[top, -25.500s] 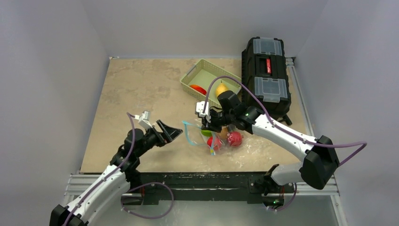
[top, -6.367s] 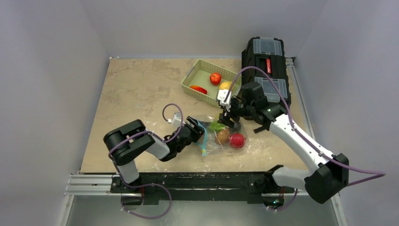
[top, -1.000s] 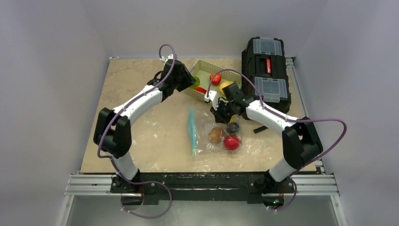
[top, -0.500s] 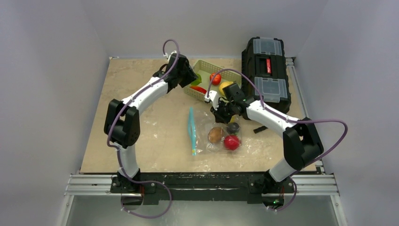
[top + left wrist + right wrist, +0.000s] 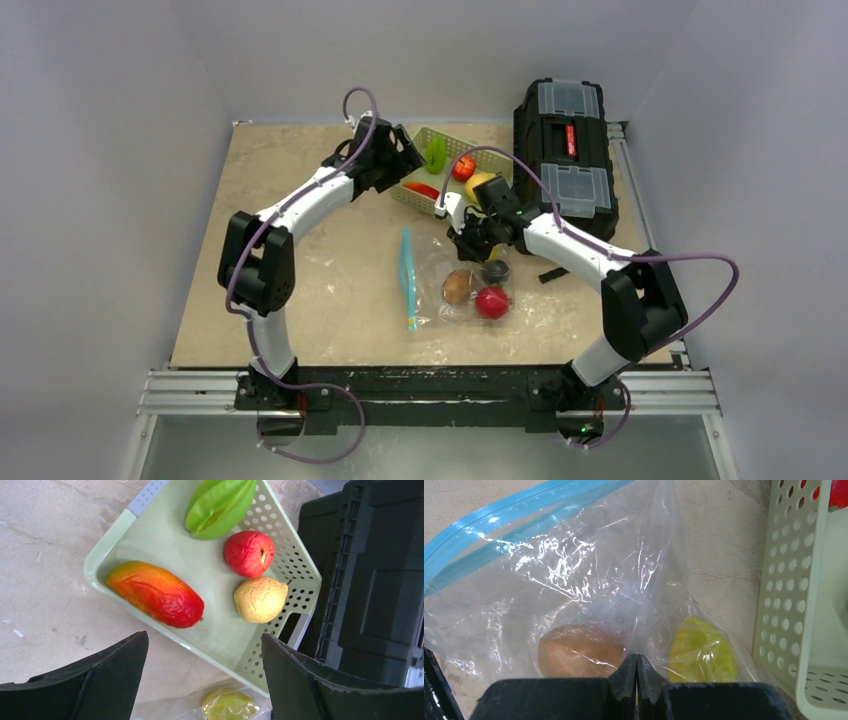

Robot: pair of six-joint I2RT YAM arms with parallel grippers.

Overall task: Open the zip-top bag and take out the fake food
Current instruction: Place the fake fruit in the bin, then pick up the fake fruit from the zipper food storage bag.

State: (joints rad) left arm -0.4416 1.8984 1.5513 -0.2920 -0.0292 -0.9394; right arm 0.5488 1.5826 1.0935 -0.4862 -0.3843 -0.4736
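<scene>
Left gripper (image 5: 202,647): jaws spread wide, nothing between. A second ago half-closed on green star fruit (image 5: 220,502); that piece now lies in far corner of basket (image 5: 95,565), near red apple (image 5: 248,553), yellow pear (image 5: 260,599), red-orange mango (image 5: 156,594). Drop done.

Right gripper (image 5: 636,664): tips together, pinching film of zip-top bag (image 5: 589,565), holding still. Bag flat on table (image 5: 290,200), zip strip (image 5: 406,275) looks parted.

Fake food left inside: brown piece (image 5: 459,287), red piece (image 5: 491,302), dark piece (image 5: 494,269), yellow-green piece (image 5: 701,652). Roughly half done. Next likely: left arm back to bag mouth.
</scene>
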